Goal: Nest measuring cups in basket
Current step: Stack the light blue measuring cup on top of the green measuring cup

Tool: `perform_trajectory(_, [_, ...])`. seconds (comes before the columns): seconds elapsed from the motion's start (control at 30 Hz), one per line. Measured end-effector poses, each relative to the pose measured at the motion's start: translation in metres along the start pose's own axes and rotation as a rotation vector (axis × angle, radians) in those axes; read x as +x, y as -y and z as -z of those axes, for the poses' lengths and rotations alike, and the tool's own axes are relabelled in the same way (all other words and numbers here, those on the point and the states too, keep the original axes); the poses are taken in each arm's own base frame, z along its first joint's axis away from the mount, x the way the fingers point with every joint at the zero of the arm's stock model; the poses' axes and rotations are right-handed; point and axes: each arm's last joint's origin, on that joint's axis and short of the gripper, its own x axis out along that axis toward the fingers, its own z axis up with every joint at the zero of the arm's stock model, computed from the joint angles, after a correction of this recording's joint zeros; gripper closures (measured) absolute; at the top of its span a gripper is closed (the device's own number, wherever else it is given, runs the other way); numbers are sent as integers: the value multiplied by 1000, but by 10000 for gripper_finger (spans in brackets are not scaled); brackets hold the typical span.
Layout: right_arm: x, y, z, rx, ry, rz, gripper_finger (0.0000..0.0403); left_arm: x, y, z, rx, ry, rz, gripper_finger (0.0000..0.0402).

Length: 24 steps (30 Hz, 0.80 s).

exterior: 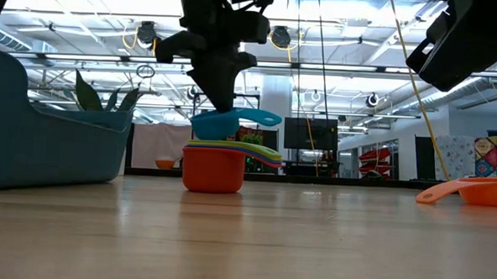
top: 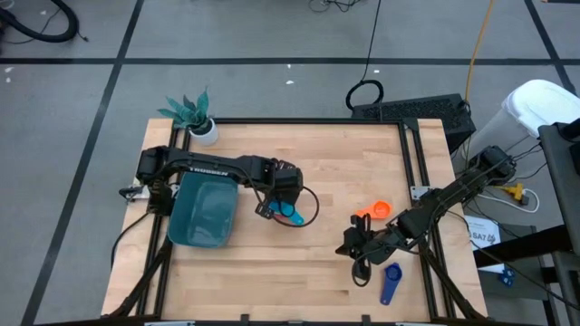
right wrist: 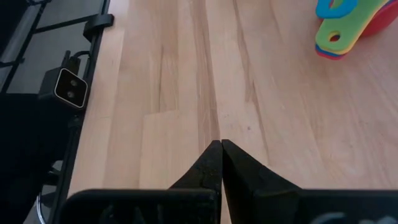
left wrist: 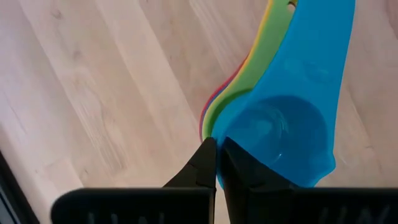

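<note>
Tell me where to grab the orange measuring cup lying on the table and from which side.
Probably by the flat handle of the orange measuring cup, coming straight down from above. It lies upright on the bare wooden table, handle pointing toward the left arm's side, with nothing touching it. The shut right gripper is nearest.

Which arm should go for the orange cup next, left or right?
Right, probably. The right gripper is shut and empty, near the orange cup. The left gripper is farther off, shut on the light blue cup atop the stack beside the basket.
</note>
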Motion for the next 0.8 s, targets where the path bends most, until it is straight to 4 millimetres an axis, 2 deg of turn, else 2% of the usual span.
perform_trajectory(0.13, [0,0,0,13,0,-1,403,0,-2,1,-7,2,4,394])
perform_trajectory(0.37, [0,0,0,26,0,-1,403,1,-7,4,-23,2,6,368])
perform_trajectory(0.8, [-1,-2,1,29,-2,-7,403,1,-8,5,-32,20,47,370])
